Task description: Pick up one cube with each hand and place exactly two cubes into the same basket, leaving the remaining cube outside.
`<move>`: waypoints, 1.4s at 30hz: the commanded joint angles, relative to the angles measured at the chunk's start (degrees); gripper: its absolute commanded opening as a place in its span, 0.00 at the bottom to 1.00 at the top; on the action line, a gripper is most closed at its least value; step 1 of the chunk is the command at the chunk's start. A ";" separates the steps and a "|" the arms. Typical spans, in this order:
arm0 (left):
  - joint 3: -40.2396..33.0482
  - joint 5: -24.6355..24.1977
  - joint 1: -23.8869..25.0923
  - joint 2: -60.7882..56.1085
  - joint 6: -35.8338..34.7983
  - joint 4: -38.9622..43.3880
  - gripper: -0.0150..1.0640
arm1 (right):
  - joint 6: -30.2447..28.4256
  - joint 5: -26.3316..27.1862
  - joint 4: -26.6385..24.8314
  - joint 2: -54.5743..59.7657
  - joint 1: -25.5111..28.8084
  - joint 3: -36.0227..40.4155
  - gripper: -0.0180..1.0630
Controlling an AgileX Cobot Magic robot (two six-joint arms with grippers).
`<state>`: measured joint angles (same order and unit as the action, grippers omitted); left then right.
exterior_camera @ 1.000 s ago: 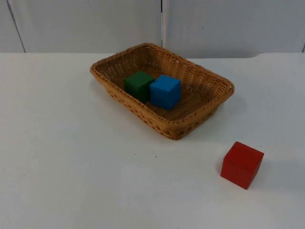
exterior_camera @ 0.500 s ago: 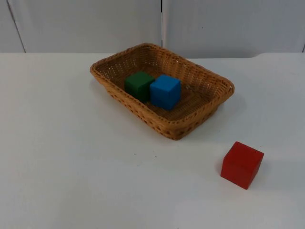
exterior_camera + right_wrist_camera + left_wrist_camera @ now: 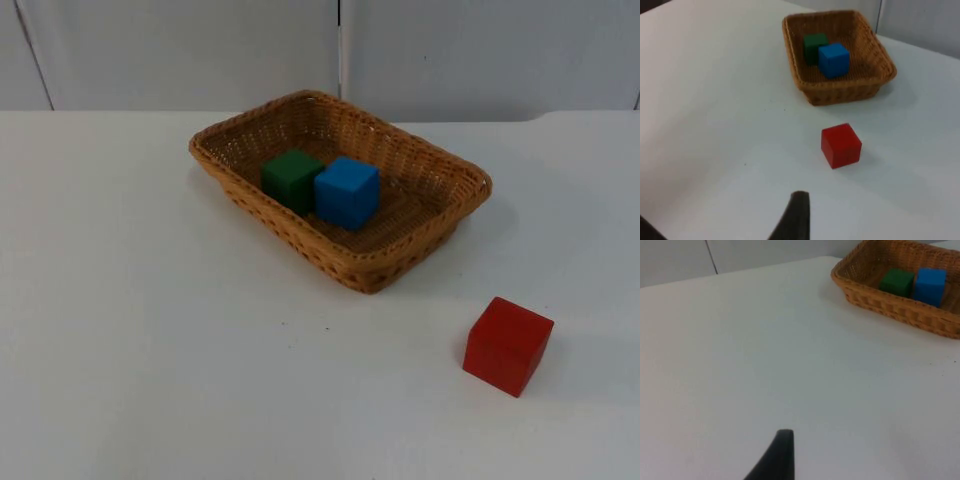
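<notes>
Red cube (image 3: 841,145) lies near right claw (image 3: 795,216), which is part open and empty.

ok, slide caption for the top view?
Green cube and blue cube in the basket; red cube left outside.

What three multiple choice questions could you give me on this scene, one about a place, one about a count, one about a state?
1. Where is the red wooden cube?
A. inside the basket
B. on the white table, apart from the basket
C. on the blue cube

2. How many cubes lie in the woven wicker basket?
A. one
B. two
C. three

3. The green cube and blue cube are:
A. stacked
B. side by side
C. at opposite ends

Answers: B, bare table lies between them; B, green and blue; B, both rest on the basket floor.
</notes>
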<state>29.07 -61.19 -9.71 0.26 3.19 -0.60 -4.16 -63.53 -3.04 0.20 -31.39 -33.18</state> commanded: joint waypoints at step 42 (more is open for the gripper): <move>-0.64 -0.35 -0.26 -0.26 0.43 0.03 0.99 | 1.65 1.68 0.21 -0.20 0.20 3.77 0.99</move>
<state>28.72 -61.42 -9.71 0.26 3.54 -0.67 -2.50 -62.44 -2.90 0.20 -31.39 -29.41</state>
